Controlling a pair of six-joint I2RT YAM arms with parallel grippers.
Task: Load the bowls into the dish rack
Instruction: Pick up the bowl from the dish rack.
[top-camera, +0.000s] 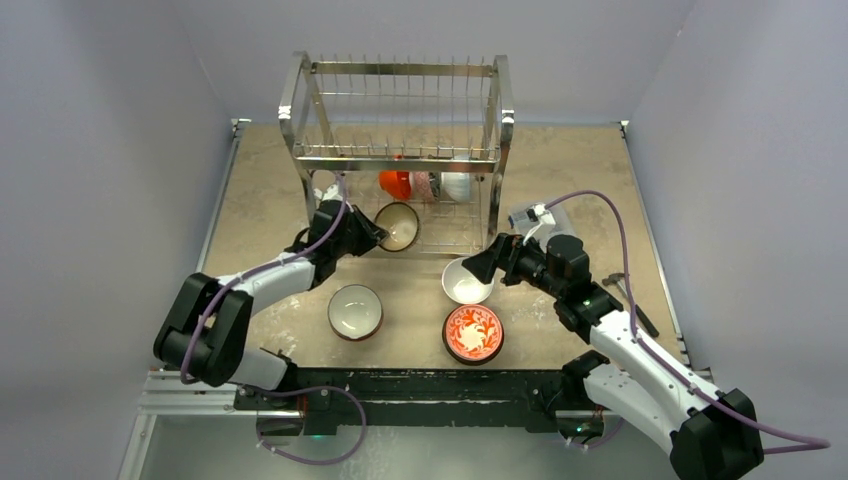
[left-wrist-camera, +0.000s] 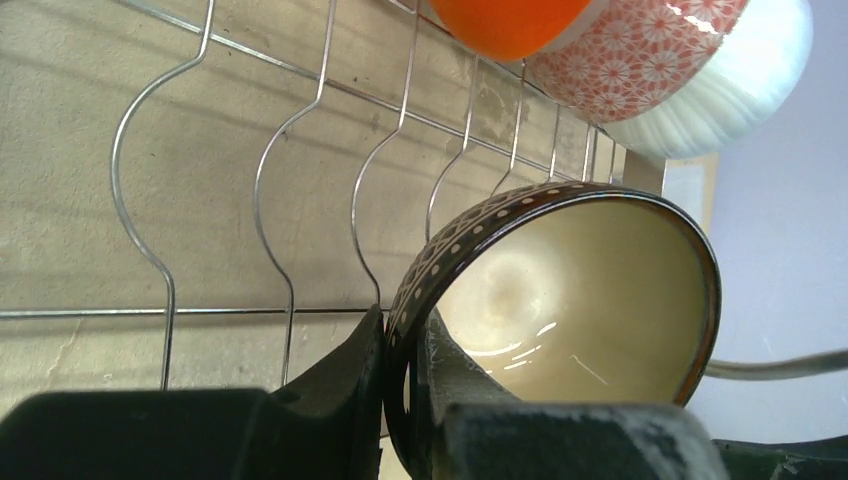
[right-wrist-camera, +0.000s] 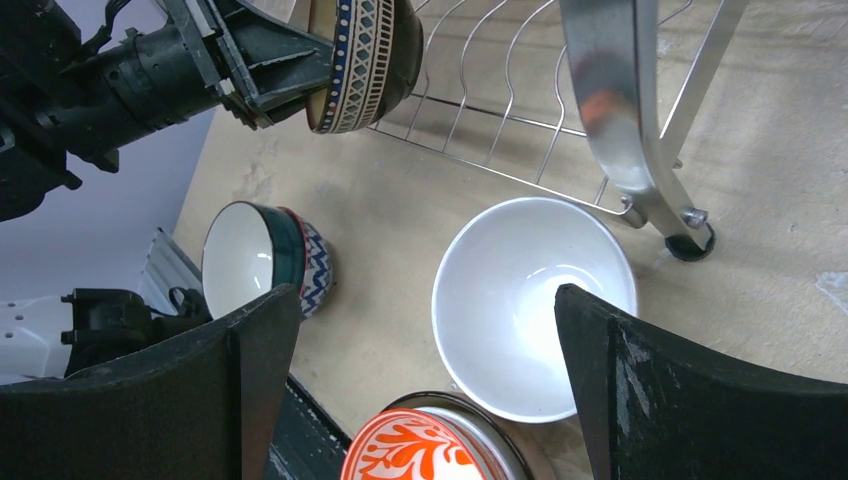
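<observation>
My left gripper (left-wrist-camera: 400, 322) is shut on the rim of a dark patterned bowl (left-wrist-camera: 580, 290) with a cream inside, tilted on edge over the wires of the dish rack's lower shelf (left-wrist-camera: 290, 200). In the top view this bowl (top-camera: 398, 226) is at the front of the dish rack (top-camera: 400, 110), with the left gripper (top-camera: 372, 236) beside it. An orange bowl (top-camera: 396, 183), a floral bowl (top-camera: 425, 185) and a white bowl (top-camera: 456, 185) stand in the lower tier. My right gripper (right-wrist-camera: 428, 300) is open above a plain white bowl (right-wrist-camera: 530, 300) on the table.
A blue patterned bowl (top-camera: 355, 311) and a red-and-white floral bowl (top-camera: 473, 333) sit on the table near the front edge. The rack's right front leg (right-wrist-camera: 620, 120) stands just beyond the white bowl. A dark tool (top-camera: 628, 290) lies at the table's right side.
</observation>
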